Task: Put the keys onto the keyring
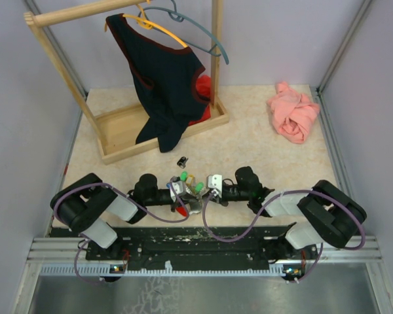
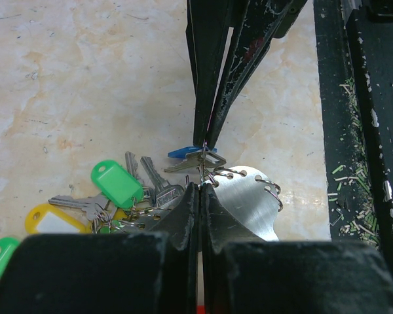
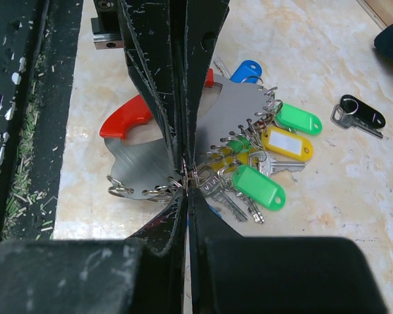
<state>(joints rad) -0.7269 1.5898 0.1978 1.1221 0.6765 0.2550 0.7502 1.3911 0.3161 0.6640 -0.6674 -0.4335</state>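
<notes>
A flat silvery keyring plate (image 3: 147,154) with a red grip (image 3: 123,122) lies on the table, thin split rings along its edge. Keys (image 3: 245,190) with green, yellow and blue tags bunch beside it. My left gripper (image 2: 201,188) and right gripper (image 3: 187,185) meet tip to tip over the plate's edge, both shut on one thin split ring (image 2: 202,171). A blue-headed key (image 2: 182,153) hangs right under the right gripper's fingertips (image 2: 213,136). In the top view the two grippers (image 1: 196,194) touch near the front of the table.
A loose black-headed key (image 3: 358,112) lies apart on the table, farther back. A wooden clothes rack (image 1: 158,127) with a dark garment (image 1: 165,78) stands at the back left. A pink cloth (image 1: 293,112) is at the back right. A black rail (image 2: 367,118) runs along the near edge.
</notes>
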